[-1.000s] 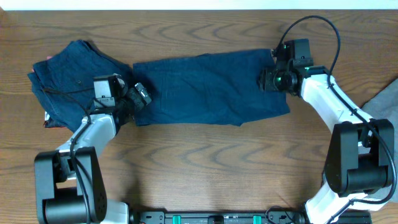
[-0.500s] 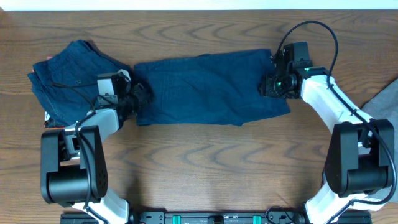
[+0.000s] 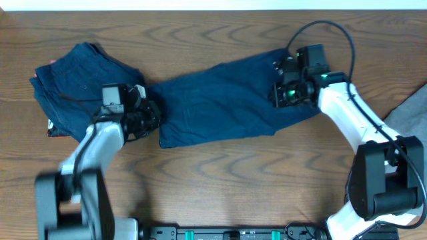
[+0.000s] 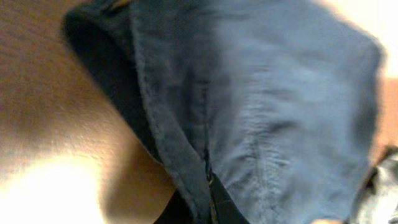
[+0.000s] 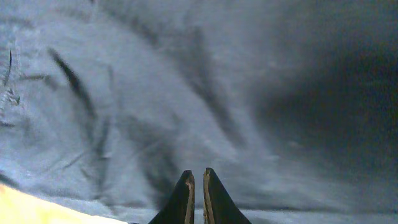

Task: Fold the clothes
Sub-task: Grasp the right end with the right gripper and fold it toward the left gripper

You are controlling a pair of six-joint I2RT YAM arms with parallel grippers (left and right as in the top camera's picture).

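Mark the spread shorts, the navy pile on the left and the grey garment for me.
spread shorts (image 3: 220, 100), overhead view, middle of the cloth.
navy pile (image 3: 70, 83), overhead view, top layer.
grey garment (image 3: 413, 113), overhead view, visible corner at the frame edge.

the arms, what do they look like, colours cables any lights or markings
Both are built alike: the left arm and right arm have white link shells between black cylindrical joints and chunky black bases. A thin black cable loops above the right wrist, and a green light glows by the right gripper. Its fingers are dark and tapered, with pale inner edges. No markings are legible.
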